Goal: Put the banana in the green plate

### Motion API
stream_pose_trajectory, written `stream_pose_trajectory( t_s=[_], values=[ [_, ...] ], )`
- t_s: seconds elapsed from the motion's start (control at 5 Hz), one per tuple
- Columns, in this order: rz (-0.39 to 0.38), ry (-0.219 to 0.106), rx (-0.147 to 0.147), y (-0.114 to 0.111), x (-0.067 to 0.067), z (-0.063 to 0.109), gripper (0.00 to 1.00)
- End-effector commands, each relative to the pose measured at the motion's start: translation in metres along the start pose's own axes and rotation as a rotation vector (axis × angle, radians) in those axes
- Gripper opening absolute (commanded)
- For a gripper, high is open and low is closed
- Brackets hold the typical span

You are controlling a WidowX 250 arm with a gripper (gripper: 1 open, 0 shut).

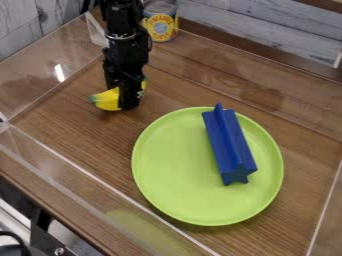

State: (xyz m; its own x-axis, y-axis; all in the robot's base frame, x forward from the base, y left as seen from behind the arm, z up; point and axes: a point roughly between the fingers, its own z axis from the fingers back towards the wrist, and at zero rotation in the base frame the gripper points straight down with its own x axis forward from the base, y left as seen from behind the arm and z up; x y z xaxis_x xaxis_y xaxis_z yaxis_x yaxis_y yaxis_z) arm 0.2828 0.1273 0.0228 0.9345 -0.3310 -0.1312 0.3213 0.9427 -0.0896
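The small yellow banana (103,99) lies on the wooden table, left of the green plate (174,170). My black gripper (126,97) points straight down onto the banana's right half, and its fingers are drawn in tight against the fruit. Both the banana's ends poke out past the fingers. The banana and gripper both sit outside the plate, a short way up and left of its rim.
A long blue block (230,145) lies on the right half of the plate. Clear plastic walls (40,60) fence the table on the left and front. A yellow-labelled can (162,25) stands at the back behind the arm.
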Motion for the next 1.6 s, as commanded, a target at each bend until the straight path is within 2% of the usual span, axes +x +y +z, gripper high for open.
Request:
stream_pose_trajectory(
  t_s=[0.0, 0.6, 1.0, 1.4],
  values=[
    [0.002, -0.037, 0.047, 0.0, 0.001, 0.024, 0.0],
    [0.042, -0.032, 0.069, -0.012, -0.004, 0.051, 0.0],
    [0.091, -0.048, 0.071, -0.041, -0.012, 0.068, 0.0],
    [0.134, -0.064, 0.059, -0.076, -0.019, 0.076, 0.0]
  ],
)
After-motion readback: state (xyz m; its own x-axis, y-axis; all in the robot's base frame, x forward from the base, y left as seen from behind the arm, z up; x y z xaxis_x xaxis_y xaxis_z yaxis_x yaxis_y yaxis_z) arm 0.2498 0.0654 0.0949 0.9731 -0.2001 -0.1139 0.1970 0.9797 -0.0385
